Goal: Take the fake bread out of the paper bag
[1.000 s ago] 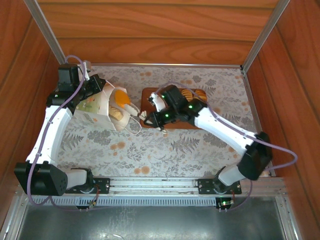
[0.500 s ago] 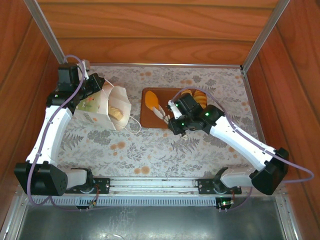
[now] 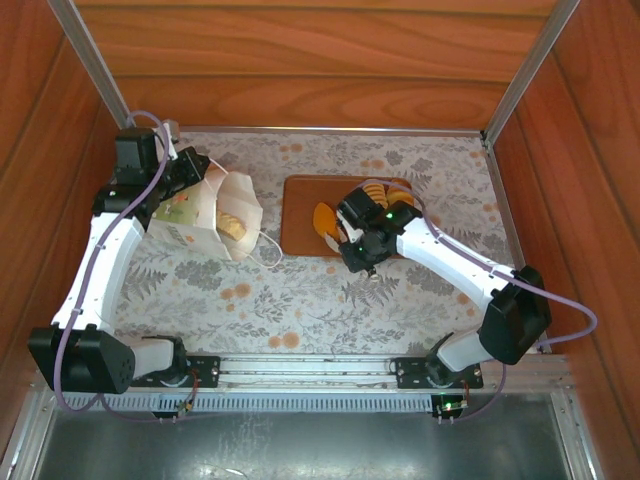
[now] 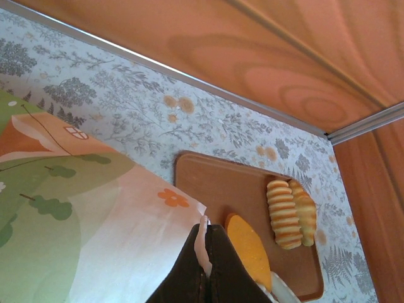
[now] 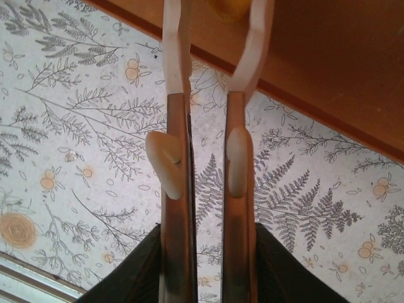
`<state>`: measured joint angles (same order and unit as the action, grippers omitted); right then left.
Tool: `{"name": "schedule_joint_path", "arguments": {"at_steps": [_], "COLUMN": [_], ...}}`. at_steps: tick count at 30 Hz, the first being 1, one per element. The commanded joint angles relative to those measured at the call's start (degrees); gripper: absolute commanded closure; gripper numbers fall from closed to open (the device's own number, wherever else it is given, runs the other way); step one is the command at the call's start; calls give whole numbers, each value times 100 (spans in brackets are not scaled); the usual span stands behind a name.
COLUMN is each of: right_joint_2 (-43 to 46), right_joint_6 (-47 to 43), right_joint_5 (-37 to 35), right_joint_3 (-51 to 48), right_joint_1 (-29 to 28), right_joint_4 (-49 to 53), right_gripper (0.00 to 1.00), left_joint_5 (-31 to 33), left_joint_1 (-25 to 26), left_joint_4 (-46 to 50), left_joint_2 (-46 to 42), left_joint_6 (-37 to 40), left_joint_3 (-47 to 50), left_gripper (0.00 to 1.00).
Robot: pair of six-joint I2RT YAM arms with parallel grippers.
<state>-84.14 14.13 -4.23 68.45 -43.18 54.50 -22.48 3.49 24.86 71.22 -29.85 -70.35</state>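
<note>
The white paper bag (image 3: 190, 215) with green-orange print lies on its side, its mouth facing right, and a golden piece of fake bread (image 3: 233, 226) shows inside. My left gripper (image 3: 196, 172) is shut on the bag's upper edge; in the left wrist view the dark jaws (image 4: 205, 237) pinch the paper bag (image 4: 95, 208). My right gripper (image 3: 333, 228) hovers over the brown tray (image 3: 300, 205), open. An orange-brown piece (image 3: 323, 217) hangs over the tray at its fingertips (image 5: 178, 25) and also appears as the orange piece (image 4: 249, 246). Two ridged rolls (image 4: 284, 214) rest further along the tray.
The brown tray (image 5: 328, 69) sits at mid-table on a leaf-patterned cloth (image 5: 95, 126). Wooden walls (image 3: 300, 60) close in the back and sides. The bag's white string handle (image 3: 268, 250) trails on the cloth between bag and tray.
My right gripper moved from the bag's mouth to the tray, carrying the orange-brown piece, and its jaws have widened. The left gripper and bag stayed put.
</note>
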Motion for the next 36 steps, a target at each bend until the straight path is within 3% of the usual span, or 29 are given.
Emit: {"name": "schedule_joint_path", "arguments": {"at_steps": [1, 9, 16, 20, 24, 28, 36], "right_joint_2": [379, 893, 242, -240, -366, -128, -415], "right_joint_6": [60, 380, 732, 717, 688, 457, -260], "right_joint_5": [447, 1798, 2614, 3199, 3283, 2569, -279], "right_joint_3": [-56, -513, -450, -263, -217, 3, 839], "right_joint_1": [210, 1114, 1675, 1751, 1747, 1743, 1239], "right_joint_4": [-32, -736, -1162, -1227, -1244, -926, 254], "right_gripper": [59, 50, 49, 53, 66, 71, 69], "left_joint_5": [-55, -50, -79, -26, -15, -11, -10], "left_joint_1": [1, -2, 0, -14, -38, -60, -62], "left_joint_4": [-156, -165, -174, -168, -170, -182, -200], "left_joint_2": [-133, -144, -140, -220, -275, -287, -291], "left_joint_6": [-22, -13, -30, -14, -13, -13, -31], "left_joint_3": [60, 70, 87, 142, 179, 204, 213], "left_gripper": [100, 100, 100, 100, 100, 100, 100]}}
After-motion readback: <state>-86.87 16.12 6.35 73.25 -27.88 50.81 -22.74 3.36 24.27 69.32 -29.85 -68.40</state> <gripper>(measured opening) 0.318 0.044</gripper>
